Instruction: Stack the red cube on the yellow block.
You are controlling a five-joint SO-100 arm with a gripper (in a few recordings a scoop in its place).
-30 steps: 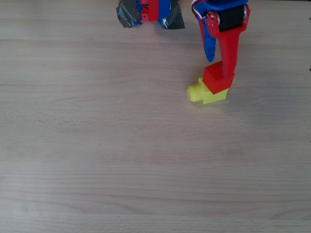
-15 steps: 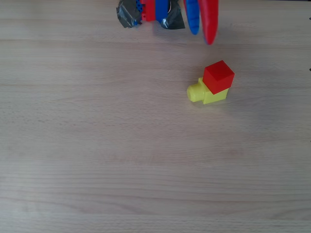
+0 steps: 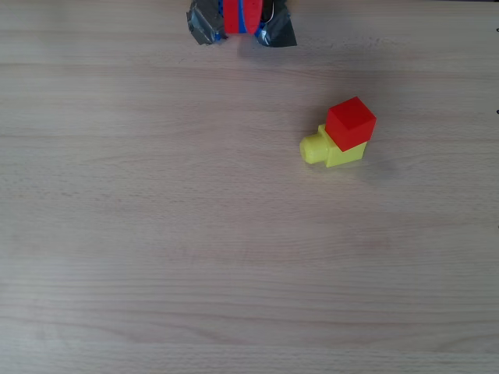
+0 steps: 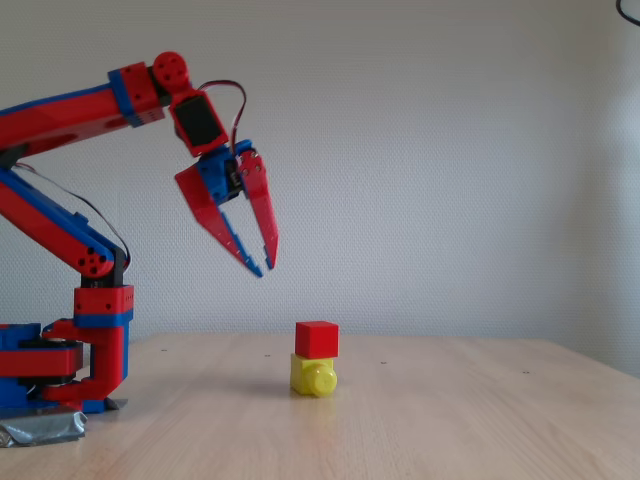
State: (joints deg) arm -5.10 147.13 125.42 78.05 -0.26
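The red cube (image 3: 351, 123) (image 4: 316, 339) rests on top of the yellow block (image 3: 331, 150) (image 4: 314, 377), turned slightly off square to it. The yellow block lies on the wooden table with its round stub pointing left in the overhead view. My gripper (image 4: 263, 268) hangs high in the air, up and to the left of the stack in the fixed view, well apart from it. Its fingers (image 4: 228, 230) point down and converge until the tips almost touch, with nothing between them.
The arm's base (image 3: 242, 19) (image 4: 60, 370) is taped to the table's far edge in the overhead view, at the left in the fixed view. Bare wooden table (image 3: 234, 257) lies all around the stack.
The gripper let go of the red cube, lifted away and pulled back toward the base, its fingers closing. The cube stayed on the yellow block.
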